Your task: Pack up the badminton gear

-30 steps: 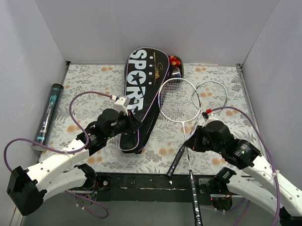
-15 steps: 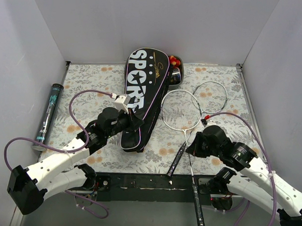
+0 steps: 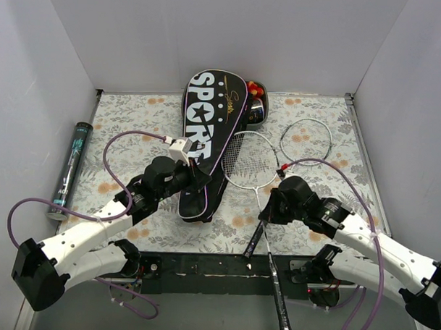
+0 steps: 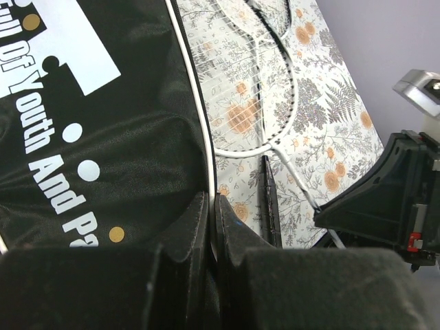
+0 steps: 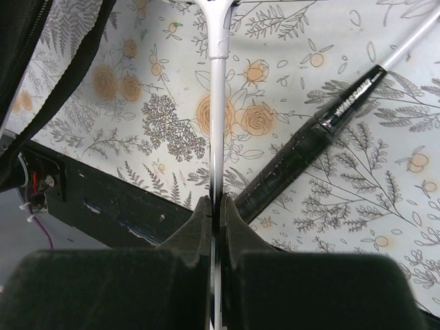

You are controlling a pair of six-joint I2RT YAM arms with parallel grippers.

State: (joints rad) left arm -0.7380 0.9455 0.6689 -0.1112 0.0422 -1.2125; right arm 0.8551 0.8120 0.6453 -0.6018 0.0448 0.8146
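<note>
The cover [image 3: 211, 128] lay in the middle of the worktop. Its broad lettered end was against the far edge and its narrow end pointed toward the near edge, so its long axis ran far-to-near with a slight lean to the left.

The left gripper [image 3: 197, 180] sat at the narrow end's right side. In the left wrist view its fingers [image 4: 196, 220] were pressed together on the cover's white-piped rim. This grip probably served to steady that side or lift it as a mouth for the rackets.

The right gripper [image 3: 270, 209] had its fingers [image 5: 234, 213] clamped on the pale shaft of the nearer racket [image 3: 249, 160], a hold that let the arm steer the whole length. That racket's head lay just right of the cover, its rim at or against the piping. Whether it had slipped under the flap could not be told. Its black handle ran back over the near edge between the arm bases. Its axis therefore ran near-to-far, head tilted toward the cover, which looked right for sliding it in head first.

The second racket [image 3: 306, 141] lay loose. Its head was toward the far right corner and its handle [image 5: 309, 148] slanted toward the near edge, just beside the gripped shaft.
</note>
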